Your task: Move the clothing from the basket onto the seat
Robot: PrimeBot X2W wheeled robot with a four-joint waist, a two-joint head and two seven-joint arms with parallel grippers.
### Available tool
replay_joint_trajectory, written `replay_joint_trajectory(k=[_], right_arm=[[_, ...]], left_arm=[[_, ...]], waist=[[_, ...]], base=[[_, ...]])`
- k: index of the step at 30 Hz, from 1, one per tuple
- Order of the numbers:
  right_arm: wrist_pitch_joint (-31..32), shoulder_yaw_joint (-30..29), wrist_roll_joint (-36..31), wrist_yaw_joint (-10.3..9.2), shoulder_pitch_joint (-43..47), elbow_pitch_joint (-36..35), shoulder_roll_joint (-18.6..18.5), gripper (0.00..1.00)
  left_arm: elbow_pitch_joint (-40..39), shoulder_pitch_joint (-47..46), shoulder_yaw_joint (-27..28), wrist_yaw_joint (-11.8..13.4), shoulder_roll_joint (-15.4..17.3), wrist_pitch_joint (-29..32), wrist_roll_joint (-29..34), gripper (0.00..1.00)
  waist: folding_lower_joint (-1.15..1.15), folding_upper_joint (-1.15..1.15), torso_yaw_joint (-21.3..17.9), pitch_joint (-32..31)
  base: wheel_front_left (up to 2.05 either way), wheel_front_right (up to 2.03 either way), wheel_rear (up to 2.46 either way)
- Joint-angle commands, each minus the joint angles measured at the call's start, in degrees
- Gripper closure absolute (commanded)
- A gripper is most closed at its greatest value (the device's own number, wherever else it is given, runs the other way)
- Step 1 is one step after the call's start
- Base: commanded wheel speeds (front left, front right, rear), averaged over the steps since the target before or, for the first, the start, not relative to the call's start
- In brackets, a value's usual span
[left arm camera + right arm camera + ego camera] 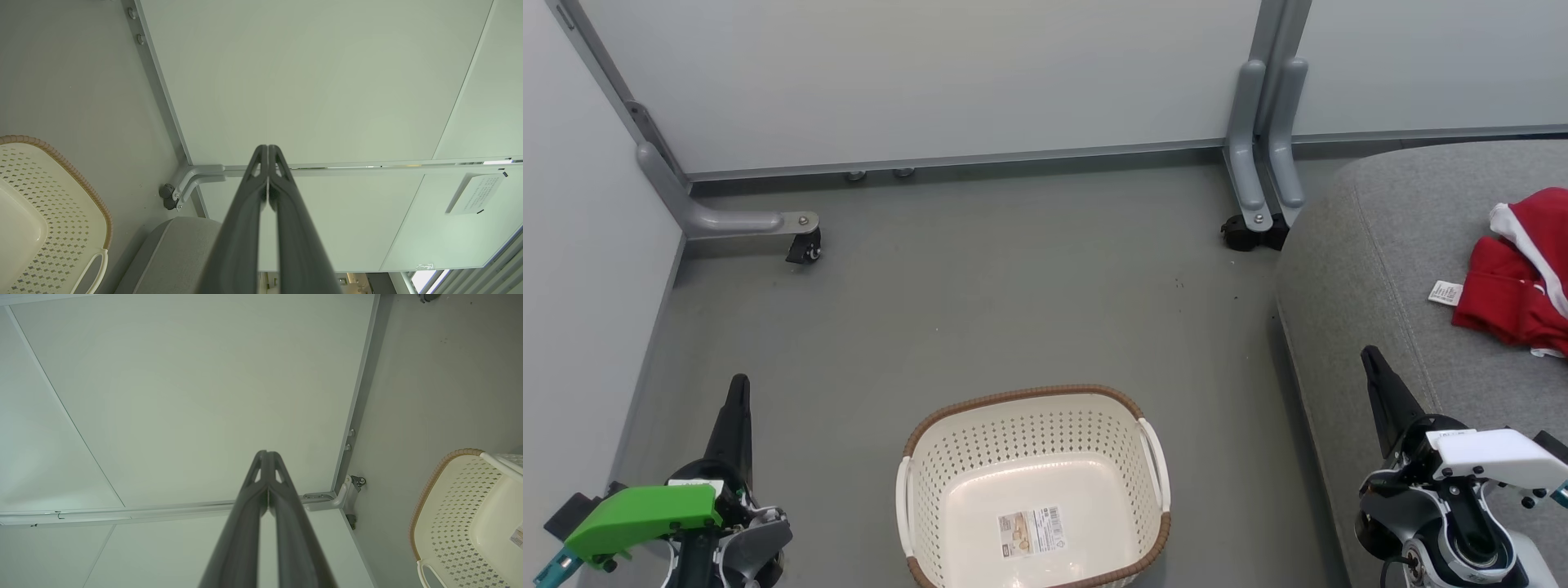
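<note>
1. Head view first: the basket point(1029, 425) sits on the grey floor point(980, 286) at near centre. It has cream perforated walls, a brown rim and a white handle on each side. A paper label point(1031, 531) lies flat on its bottom.
2. Over on the right is the seat point(1356, 269), a big grey cushion. Its rounded far corner lies close to the foot of a grey partition post point(1262, 163).
3. And there is the clothing point(1515, 282), a red heap with white trim. It lies on the seat at the far right, cut off by the frame edge and well apart from the basket. A small white tag point(1445, 292) pokes out on its left.
4. Left gripper point(738, 384) is at near left under a green housing point(637, 514). It points toward the far wall, left of the basket and clear of it.
5. Left wrist view settles the grip: the fingers point(245, 212) are pressed together at the tips, with nothing between them.
6. Right gripper point(1372, 355) is at near right under a white housing point(1494, 453). It shows against the seat's left edge, nearer than the clothing and not touching it.
7. Right wrist view gives the same story: those fingers point(245, 514) meet at the tips and hold nothing, with pale wall panels point(184, 396) beyond.
</note>
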Motion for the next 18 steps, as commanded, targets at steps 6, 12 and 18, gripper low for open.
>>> replay_joint_trajectory(k=[6,12,18], right_arm=[[0.25,-0.26,-0.22,0.02,-0.45,0.14,0.1,1.0],[0.44,-0.41,-0.41,0.02,-0.46,0.15,0.2,1.0],[0.57,-0.53,-0.52,0.02,-0.48,0.17,0.27,1.0]], left_arm=[[-0.12,-0.62,0.14,-0.36,-0.04,0.22,-0.13,1.0],[-0.12,-0.62,0.13,-0.36,-0.04,0.22,-0.13,1.0],[-0.12,-0.62,0.13,-0.36,-0.04,0.21,-0.13,1.0]], waist=[[0.0,0.0,0.0,0.0],[0.0,0.0,0.0,0.0],[0.0,0.0,0.0,0.0]], base=[[0.0,0.0,0.0],[0.0,0.0,0.0],[0.0,0.0,0.0]])
